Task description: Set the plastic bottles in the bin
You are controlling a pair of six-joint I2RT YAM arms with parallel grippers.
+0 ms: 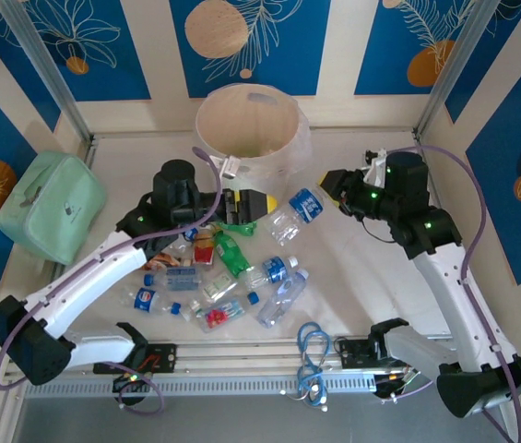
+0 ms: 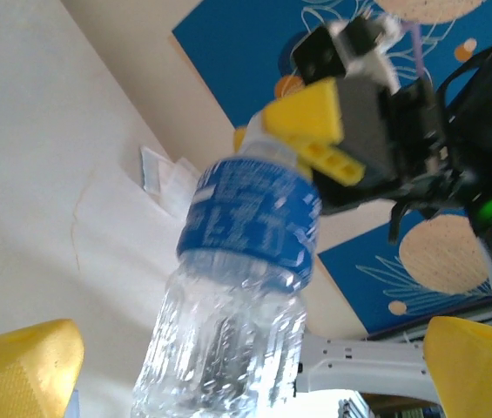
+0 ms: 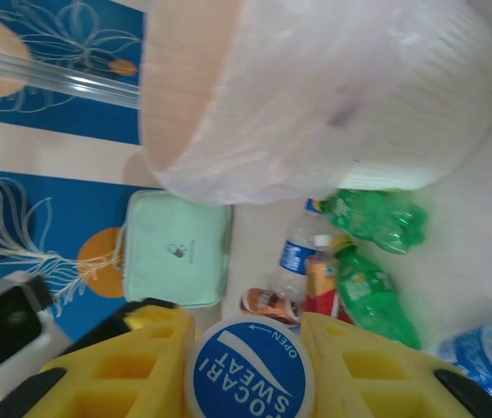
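Note:
My right gripper (image 1: 331, 188) is shut on the blue cap (image 3: 249, 370) of a clear bottle with a blue label (image 1: 295, 212), which hangs just right of the bin's base. In the left wrist view that bottle (image 2: 246, 252) reaches toward the camera, its base between my left gripper's (image 1: 247, 205) yellow fingers (image 2: 19, 366), which stand wide apart without touching it. The cream-white bin (image 1: 288, 109) with its liner stands at the back centre, and its wall (image 3: 341, 96) is close ahead of the right wrist. Several more bottles (image 1: 228, 277) lie in a pile in front of the bin, green ones (image 3: 372, 296) among them.
A mint-green bag (image 1: 50, 205) sits at the left wall. A blue cable coil (image 1: 313, 355) lies by the near rail. The enclosure walls close in at the back and on both sides.

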